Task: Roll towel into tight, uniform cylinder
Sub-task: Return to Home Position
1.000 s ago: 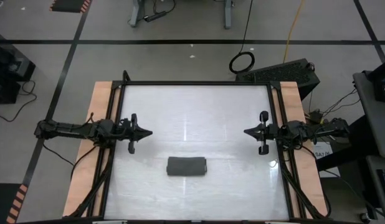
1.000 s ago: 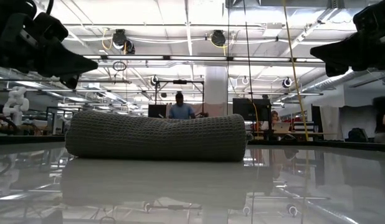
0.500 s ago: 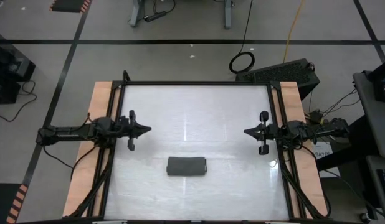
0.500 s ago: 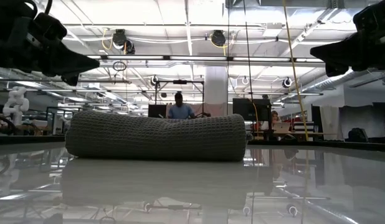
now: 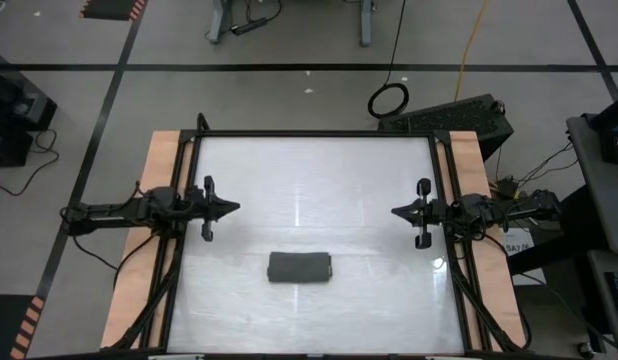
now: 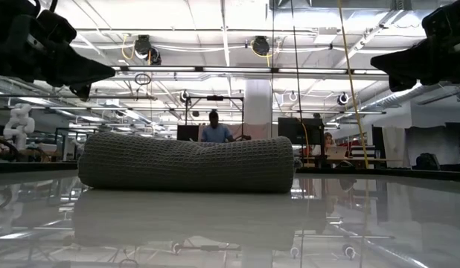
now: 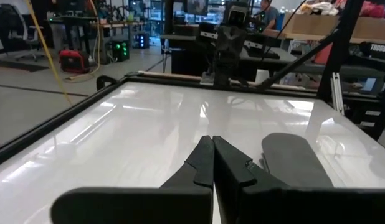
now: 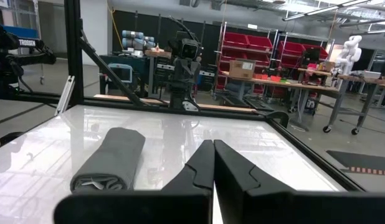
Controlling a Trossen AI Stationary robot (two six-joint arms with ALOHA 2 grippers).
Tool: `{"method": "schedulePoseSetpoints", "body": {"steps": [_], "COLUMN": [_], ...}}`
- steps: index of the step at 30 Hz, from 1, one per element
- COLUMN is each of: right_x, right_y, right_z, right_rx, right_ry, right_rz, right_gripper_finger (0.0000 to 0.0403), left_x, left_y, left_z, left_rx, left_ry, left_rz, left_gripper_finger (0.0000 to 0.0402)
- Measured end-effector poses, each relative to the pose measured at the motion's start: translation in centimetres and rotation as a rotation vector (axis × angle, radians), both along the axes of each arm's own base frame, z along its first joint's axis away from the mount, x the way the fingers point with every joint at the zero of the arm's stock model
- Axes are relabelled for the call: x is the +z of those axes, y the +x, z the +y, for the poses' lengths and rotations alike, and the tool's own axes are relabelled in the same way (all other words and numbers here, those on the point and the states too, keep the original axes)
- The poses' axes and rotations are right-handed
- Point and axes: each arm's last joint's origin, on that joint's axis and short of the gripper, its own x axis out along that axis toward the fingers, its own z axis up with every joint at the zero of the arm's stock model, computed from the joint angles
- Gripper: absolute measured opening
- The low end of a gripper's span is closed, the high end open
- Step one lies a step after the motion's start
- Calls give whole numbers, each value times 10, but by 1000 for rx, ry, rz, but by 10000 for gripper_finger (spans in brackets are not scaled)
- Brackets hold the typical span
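The dark charcoal-grey towel [image 5: 299,267] lies rolled into a short cylinder on the glossy white table, near the front centre; it rests on its long side [image 6: 187,162]. It also shows in the left wrist view [image 7: 296,158] and the right wrist view [image 8: 110,158]. My left gripper [image 5: 236,208] is shut and empty, raised above the table at the left side. My right gripper [image 5: 394,212] is shut and empty, raised at the right side. Both point toward the table's middle, well away from the towel. The white tag shows at one end of the roll.
The table has a black frame [image 5: 314,134] and wooden side strips [image 5: 139,260]. Bare tabletop lies all around the roll. A person [image 6: 215,128] stands far off in the room behind the table.
My left gripper has drawn back a little toward the table's left edge, still shut. The towel roll and my right gripper have stayed where they were.
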Motion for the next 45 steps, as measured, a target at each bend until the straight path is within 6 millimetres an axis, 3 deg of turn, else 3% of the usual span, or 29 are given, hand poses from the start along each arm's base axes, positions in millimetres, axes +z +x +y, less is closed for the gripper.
{"method": "schedulePoseSetpoints", "body": {"steps": [32,45], "right_x": [0,0], "right_y": [0,0], "right_z": [0,0], "right_rx": [0,0], "right_ry": [0,0], "right_rz": [0,0], "right_gripper_finger": [0,0], "left_x": [-2,-2], "left_y": [2,2], "left_z": [0,0], "left_rx": [-5,0], "left_ry": [20,20], "left_rz": [-85,-88], "left_gripper_finger": [0,30]}}
